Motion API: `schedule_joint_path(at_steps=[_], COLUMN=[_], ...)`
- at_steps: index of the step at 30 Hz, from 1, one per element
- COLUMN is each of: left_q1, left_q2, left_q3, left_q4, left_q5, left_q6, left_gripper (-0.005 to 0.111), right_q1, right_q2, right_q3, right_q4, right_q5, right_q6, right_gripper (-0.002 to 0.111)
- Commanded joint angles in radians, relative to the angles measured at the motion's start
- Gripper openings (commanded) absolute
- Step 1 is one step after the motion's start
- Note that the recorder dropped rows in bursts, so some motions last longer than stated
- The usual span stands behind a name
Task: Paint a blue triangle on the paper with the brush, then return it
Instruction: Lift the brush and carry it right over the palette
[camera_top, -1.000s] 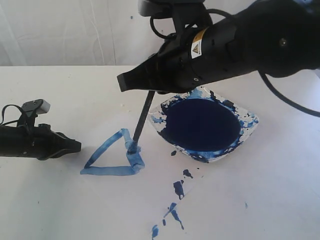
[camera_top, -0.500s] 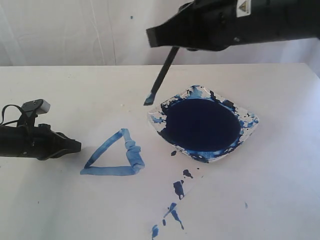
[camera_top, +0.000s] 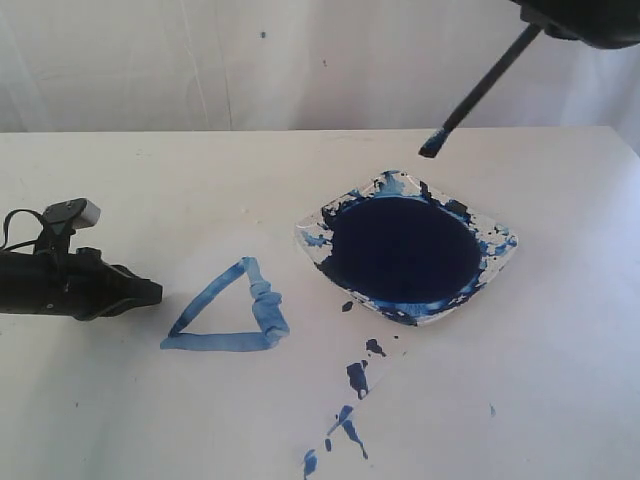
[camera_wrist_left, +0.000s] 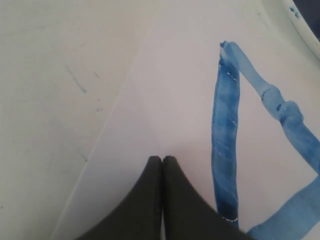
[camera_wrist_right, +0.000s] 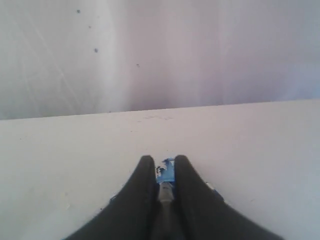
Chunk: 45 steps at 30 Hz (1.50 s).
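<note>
Brush hangs in the air, slanted, its blue-stained tip lowest and clear of every surface. In the exterior view the tip sits above the dish's far rim; how far back it hangs I cannot tell. The right gripper is clamped on the brush, whose stem runs between the two fingers with the bristles poking out past them. That arm is high at the exterior view's upper right corner, mostly out of frame.

The table is open on the right, along the near edge and at the back, up to the white backdrop. The paper lies flat, and its edge shows as a faint line against the table in the left wrist view.

The triangle is closed on three sides and lies just left of the dish, apart from it. The dish holds dark blue paint and its rim is smeared. Splatters trail from the dish toward the near edge.

The left gripper lies low over the table, fingers pressed together on nothing, pointing at the triangle with its tips near one stroke and not touching it.
</note>
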Motion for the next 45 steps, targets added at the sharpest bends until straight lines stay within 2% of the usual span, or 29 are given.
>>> schedule_joint_path(at_steps=[1,7,13,18,30,45], left_q1=[0.002,0.002,0.002,0.002,0.002,0.002], left_q2=[-0.006,-0.006,-0.006,-0.006,-0.006,-0.006], left_q3=[0.009,0.009,0.009,0.009,0.009,0.009], left_q4=[-0.021,-0.021,-0.021,-0.021,-0.021,-0.021], left_q5=[0.020,0.020,0.020,0.020,0.020,0.020], left_q6=[0.003,0.003,0.003,0.003,0.003,0.003], left_gripper=[0.000,0.000,0.000,0.000,0.000,0.000], right_q1=[-0.095,-0.147,-0.200,-0.202,-0.202,-0.202], right_q2=[-0.007,-0.009,-0.009,-0.016,-0.016,-0.013], right_q3=[0.085,0.206,0.269,0.375,0.556,0.675], right_q4=[-0.007,0.010,0.013,0.015,0.029,0.142], right_q5=[-0.070,-0.309,-0.342,-0.502,-0.728,-0.788], right_q6=[0.090,0.250,0.343,0.429,0.580,0.571], right_gripper=[0.000,0.000,0.000,0.000,0.000,0.000])
